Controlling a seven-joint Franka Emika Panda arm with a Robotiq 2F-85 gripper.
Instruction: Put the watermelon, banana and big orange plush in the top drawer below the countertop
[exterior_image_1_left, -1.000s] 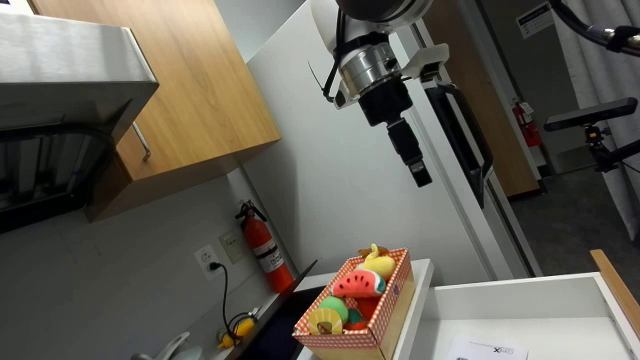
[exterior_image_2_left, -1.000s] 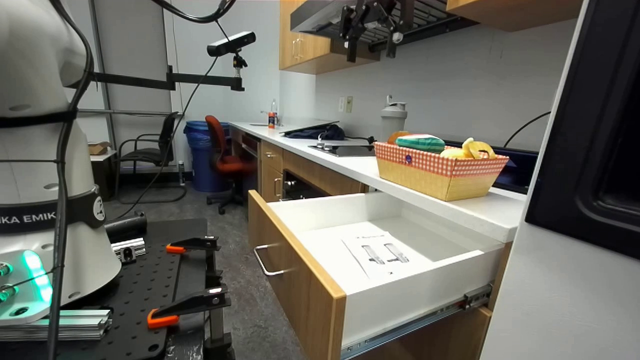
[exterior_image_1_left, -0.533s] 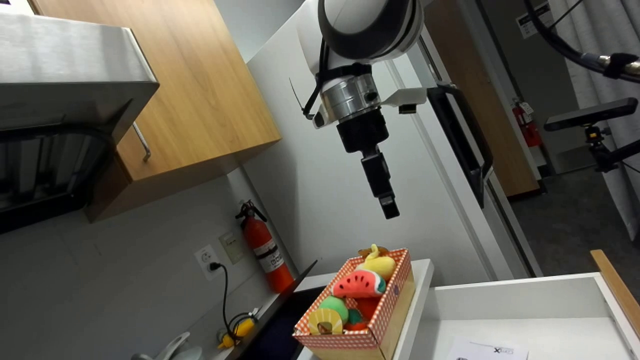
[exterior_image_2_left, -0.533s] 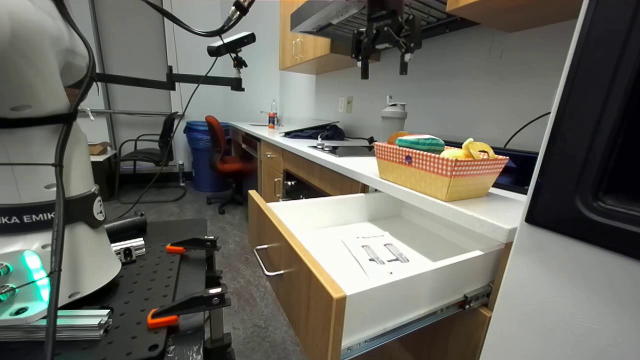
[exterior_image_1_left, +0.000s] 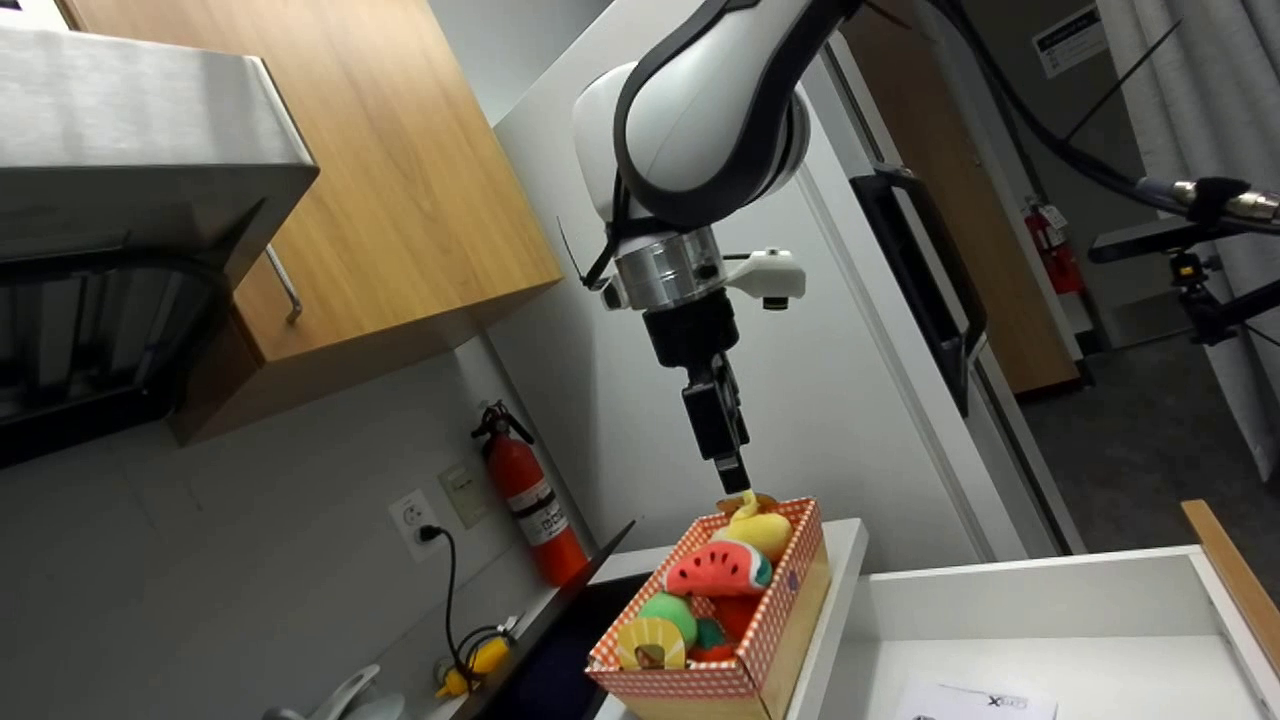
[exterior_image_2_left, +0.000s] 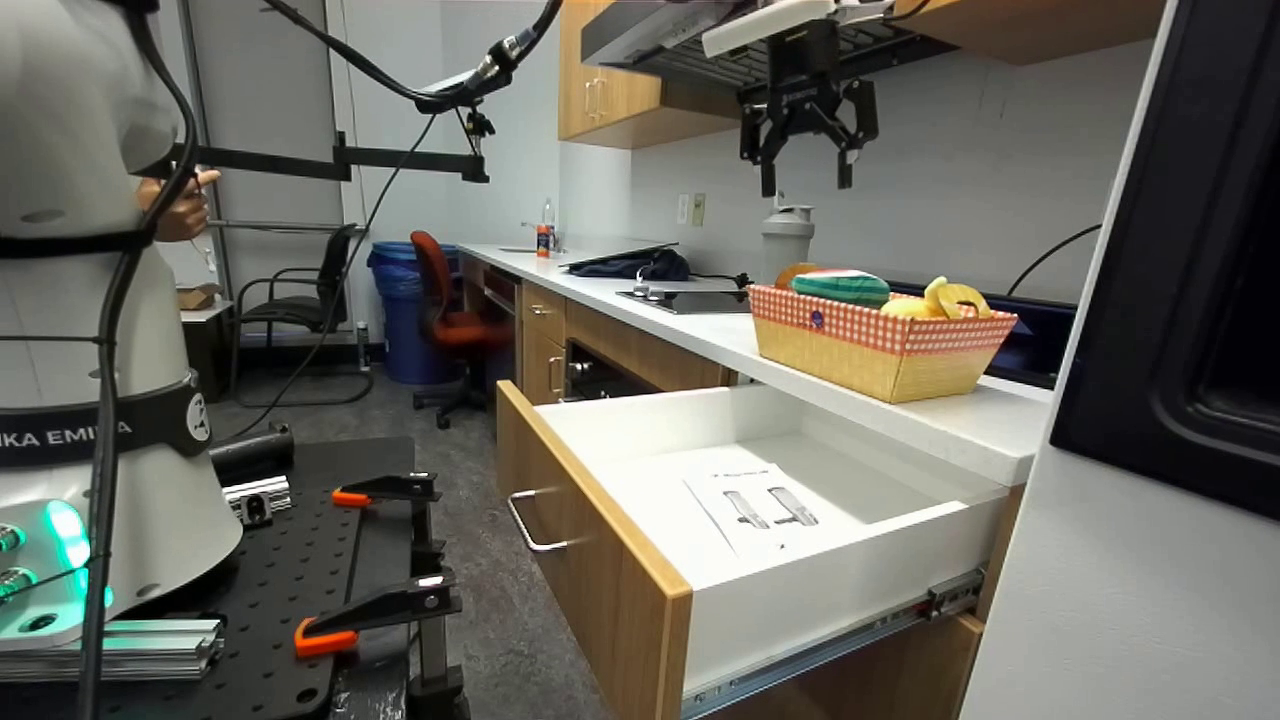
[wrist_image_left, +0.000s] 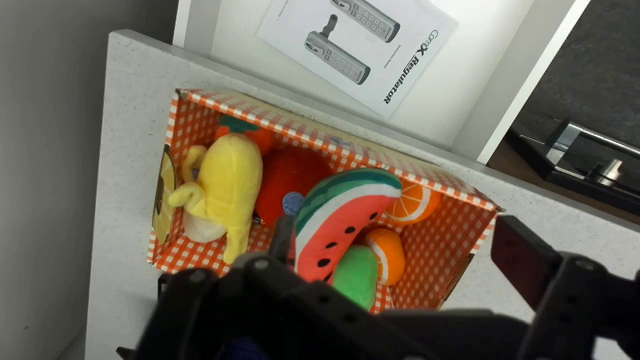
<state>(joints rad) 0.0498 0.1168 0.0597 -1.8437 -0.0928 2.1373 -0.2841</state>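
Gripper (exterior_image_2_left: 806, 182) has descended toward the basket (exterior_image_2_left: 840, 352), jaws apart; the green toy (wrist_image_left: 356, 277), crowding the watermelon (wrist_image_left: 340, 225), could be pinched too.

In the wrist view the blurred gripper (wrist_image_left: 402, 250) hides 1 end of the watermelon (wrist_image_left: 345, 220) and part of the basket (wrist_image_left: 440, 245) beneath. Ahead of the gripper, the view's top edge cuts off the top drawer (wrist_image_left: 450, 95) and the sheet (wrist_image_left: 390, 65) inside. In an exterior view, below the gripper, the sheet's lettering (exterior_image_2_left: 742, 474) is too small to read.
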